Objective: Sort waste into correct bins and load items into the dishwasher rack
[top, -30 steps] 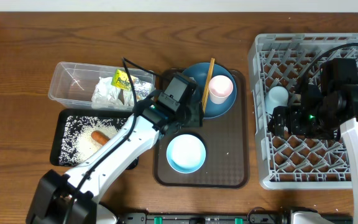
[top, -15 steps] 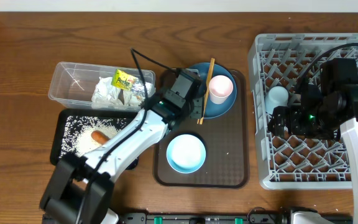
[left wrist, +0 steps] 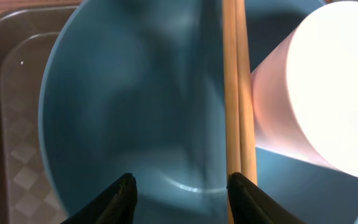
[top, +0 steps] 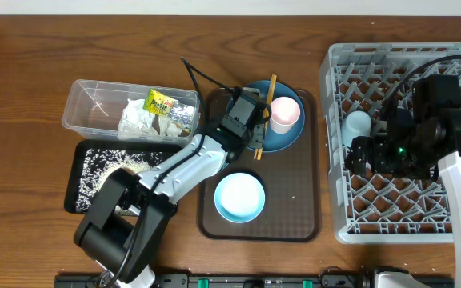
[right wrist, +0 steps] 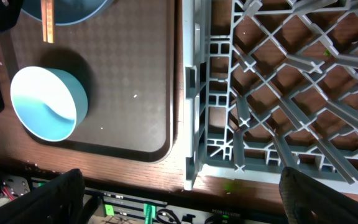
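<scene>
My left gripper (top: 254,128) (left wrist: 182,199) hovers open low over the dark-blue plate (top: 286,138) (left wrist: 123,99), nothing between its fingers. Its right finger (left wrist: 247,202) is just beside the wooden chopsticks (top: 266,102) (left wrist: 238,93), which lie across the plate next to the pale-pink cup (top: 284,114) (left wrist: 322,87). The light-blue bowl (top: 239,197) (right wrist: 45,102) stands on the brown tray (top: 294,208). My right gripper (top: 358,156) (right wrist: 182,186) is wide open and empty over the front-left edge of the grey dishwasher rack (top: 406,208) (right wrist: 278,93). A light-blue cup (top: 357,126) sits in the rack.
The clear tub (top: 86,100) at the left holds a crumpled napkin (top: 138,118) and a yellow-green packet (top: 159,102). Below it the black tray (top: 94,180) holds rice; my left arm crosses over it. The grey rack lies under the right gripper.
My left arm has stretched farther back over the plate, toward the chopsticks and the pink cup. Its jaws kept the same width. The right arm has not moved.
</scene>
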Motion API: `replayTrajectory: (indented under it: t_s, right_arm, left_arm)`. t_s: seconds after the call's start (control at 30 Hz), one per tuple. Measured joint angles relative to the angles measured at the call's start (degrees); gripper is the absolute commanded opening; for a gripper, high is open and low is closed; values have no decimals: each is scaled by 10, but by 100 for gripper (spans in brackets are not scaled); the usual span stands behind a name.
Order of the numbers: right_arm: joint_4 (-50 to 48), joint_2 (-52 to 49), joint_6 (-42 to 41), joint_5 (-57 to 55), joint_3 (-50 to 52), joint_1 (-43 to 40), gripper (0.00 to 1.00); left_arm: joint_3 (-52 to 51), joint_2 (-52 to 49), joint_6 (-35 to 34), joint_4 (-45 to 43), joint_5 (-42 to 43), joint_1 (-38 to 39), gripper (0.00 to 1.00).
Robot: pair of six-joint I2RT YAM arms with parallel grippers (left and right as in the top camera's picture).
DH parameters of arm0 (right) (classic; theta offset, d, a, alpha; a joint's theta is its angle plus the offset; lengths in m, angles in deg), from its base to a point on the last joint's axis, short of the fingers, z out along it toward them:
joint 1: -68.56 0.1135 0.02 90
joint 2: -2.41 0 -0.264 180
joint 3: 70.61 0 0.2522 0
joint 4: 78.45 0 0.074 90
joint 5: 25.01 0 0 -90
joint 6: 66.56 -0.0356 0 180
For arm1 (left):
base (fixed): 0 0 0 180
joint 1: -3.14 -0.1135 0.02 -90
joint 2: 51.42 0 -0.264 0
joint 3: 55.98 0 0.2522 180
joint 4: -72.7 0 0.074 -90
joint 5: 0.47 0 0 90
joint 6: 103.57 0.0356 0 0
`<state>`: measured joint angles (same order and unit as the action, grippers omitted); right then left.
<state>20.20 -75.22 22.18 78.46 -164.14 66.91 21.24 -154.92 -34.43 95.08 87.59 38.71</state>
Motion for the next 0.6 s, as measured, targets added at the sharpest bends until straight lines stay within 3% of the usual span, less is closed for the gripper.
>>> replayTrajectory:
  t_s: [0.6]
  right_arm:
    - [-1,0,0,0,0,0,99]
  left_arm:
    - [1,0,-3,-58,2,-13,48]
